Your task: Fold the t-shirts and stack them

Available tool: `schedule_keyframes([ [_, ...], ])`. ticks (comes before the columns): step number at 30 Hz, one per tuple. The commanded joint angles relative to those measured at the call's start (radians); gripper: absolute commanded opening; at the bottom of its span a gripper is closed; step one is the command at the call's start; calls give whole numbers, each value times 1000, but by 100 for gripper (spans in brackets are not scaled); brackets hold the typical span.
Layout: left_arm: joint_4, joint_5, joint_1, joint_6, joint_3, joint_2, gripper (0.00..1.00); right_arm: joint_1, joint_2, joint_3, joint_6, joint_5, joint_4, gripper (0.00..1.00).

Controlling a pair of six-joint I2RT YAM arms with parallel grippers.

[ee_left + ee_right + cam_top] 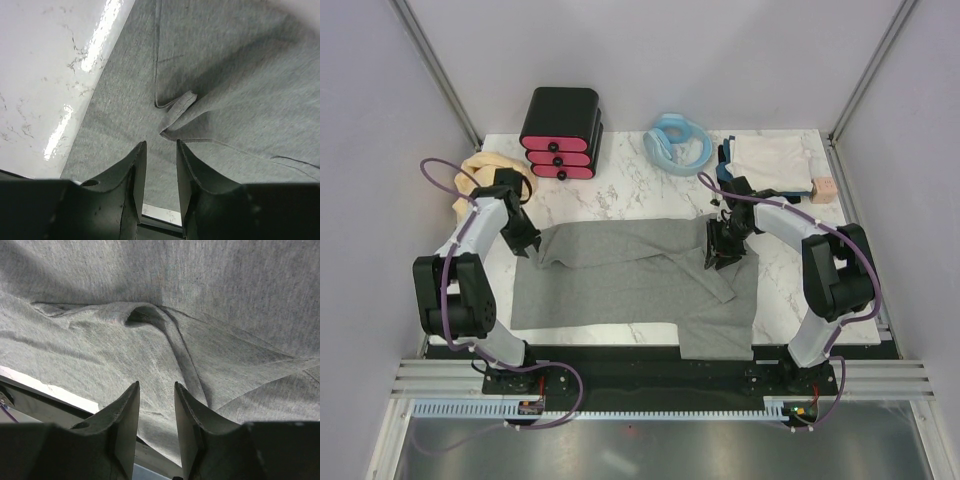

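Observation:
A large heather-grey t-shirt (620, 285) lies spread on the marble table, its upper part folded down into a band. My left gripper (525, 242) hangs over the shirt's left end. In the left wrist view it (161, 146) is open with nothing between the fingers, just short of a turned-up cloth corner (176, 112). My right gripper (720, 252) sits over the shirt's right part. Seen from the right wrist, it (156, 386) is also open and empty above creased grey cloth (100, 350). A tan-yellow t-shirt (480, 172) lies bunched at the back left. A folded whitish t-shirt (772, 158) rests on dark cloth (726, 155) at the back right.
A black box with pink drawers (562, 132) stands at the back, light-blue headphones beside it. A small pink cube (823, 188) sits near the right edge. The grey shirt's lower right hangs over the table's near edge (715, 345).

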Motion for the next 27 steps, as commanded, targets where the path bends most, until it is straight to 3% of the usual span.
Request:
schedule_keyframes([
  [1,18,25,-3,13,-42,-28,38,4,-28,-5,-14,-21,15,41],
  [27,91,13,-35,26,-85,37,35,4,-66,-23,-12,-27,14,41],
])
